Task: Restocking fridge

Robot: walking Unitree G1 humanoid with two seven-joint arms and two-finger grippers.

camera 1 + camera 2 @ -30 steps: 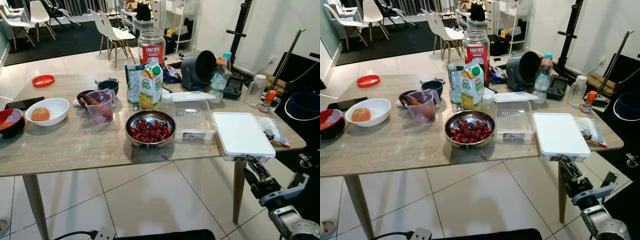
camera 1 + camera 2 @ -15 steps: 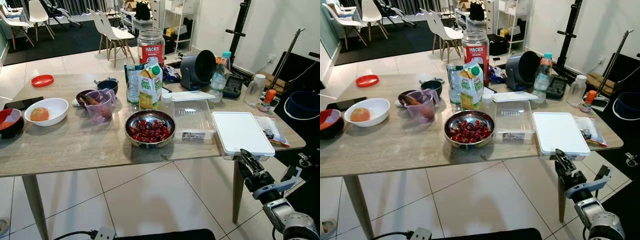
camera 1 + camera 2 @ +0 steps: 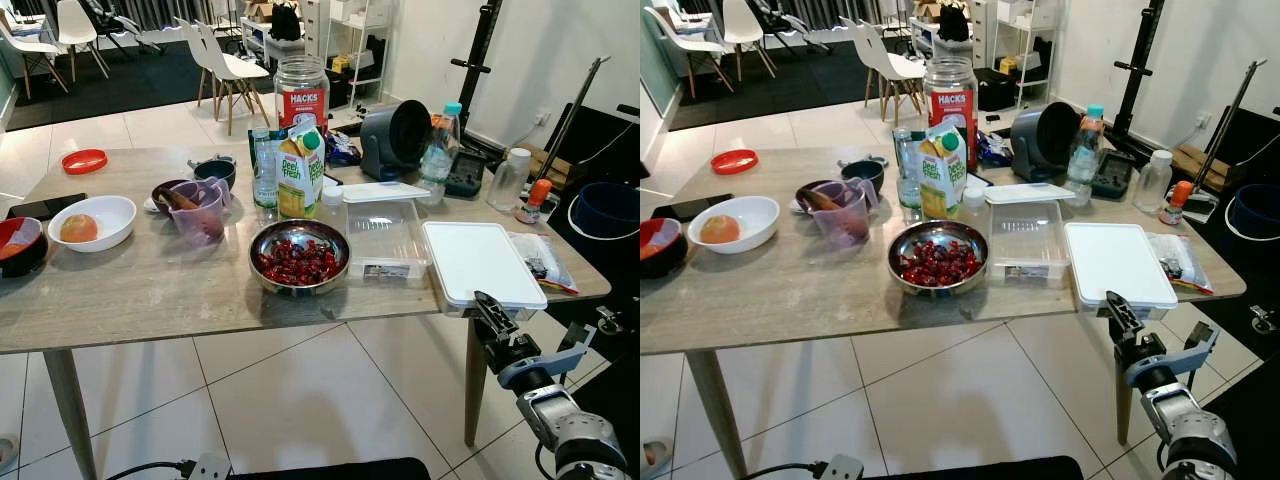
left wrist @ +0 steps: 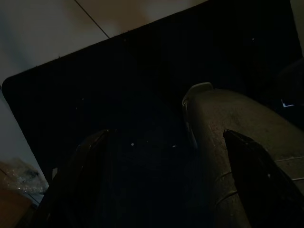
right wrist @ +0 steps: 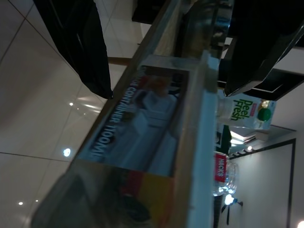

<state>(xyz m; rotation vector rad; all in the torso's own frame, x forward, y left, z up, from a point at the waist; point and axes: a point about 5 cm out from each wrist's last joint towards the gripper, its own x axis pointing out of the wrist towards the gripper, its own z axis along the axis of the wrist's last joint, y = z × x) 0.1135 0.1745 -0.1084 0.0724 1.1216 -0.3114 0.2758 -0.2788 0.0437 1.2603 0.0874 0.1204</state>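
Table (image 3: 150,290) light wood grain. Container w/ white lid (image 3: 482,262), clear walls. Steel bowl (image 3: 300,257) w/ dark red berries. Juice carton (image 3: 301,170) green/yellow, green cap. Jar (image 3: 302,92) clear w/ red label. White bowl (image 3: 93,221) w/ orange fruit. Purple cup (image 3: 201,212). Red plate (image 3: 84,160). Floor tiles (image 3: 300,400) cream. Right gripper (image 3: 492,320) black fingers, silver arm.
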